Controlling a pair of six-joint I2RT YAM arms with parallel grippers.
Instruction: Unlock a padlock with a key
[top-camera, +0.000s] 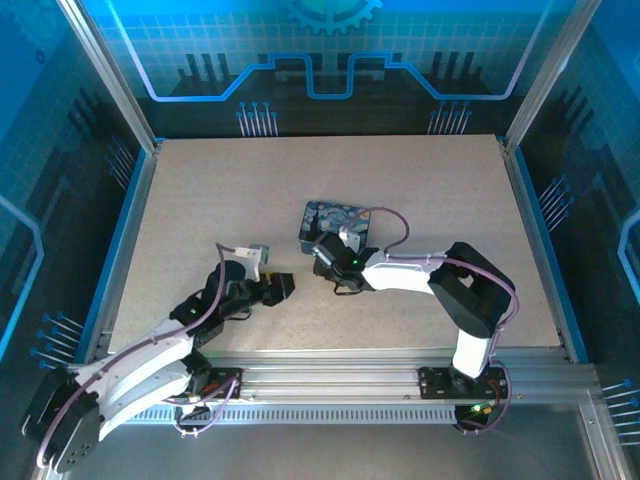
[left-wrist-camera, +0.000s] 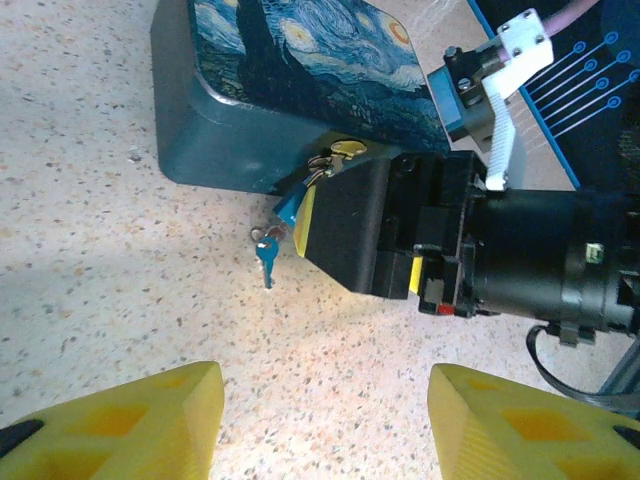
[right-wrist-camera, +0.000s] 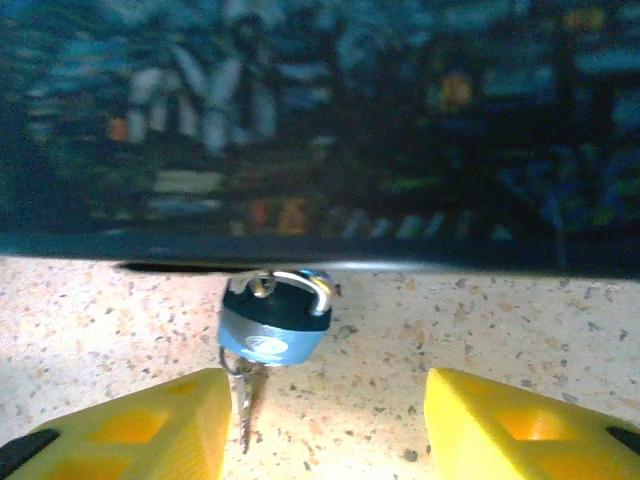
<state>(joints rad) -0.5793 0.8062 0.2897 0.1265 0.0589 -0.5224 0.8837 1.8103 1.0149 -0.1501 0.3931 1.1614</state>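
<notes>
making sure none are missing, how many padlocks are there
1: the padlock lies against the foot of the box, a key at its near end. Another could be hidden behind the box.

On the one worktop (top-camera: 200, 200) we are counting one padlock (right-wrist-camera: 272, 325), two keys (right-wrist-camera: 243, 405), one night-sky box (top-camera: 335, 222) and two pincers: the left pincer (left-wrist-camera: 320, 400), the right pincer (right-wrist-camera: 325, 420).

Padlock (left-wrist-camera: 288, 212) beside box (left-wrist-camera: 300, 60), key (left-wrist-camera: 266, 262) nearby, left hand (left-wrist-camera: 325, 420) spread

Box (right-wrist-camera: 320, 130) blocks behind the padlock (right-wrist-camera: 275, 325); bare table (right-wrist-camera: 500, 320) lies open before it.
</notes>
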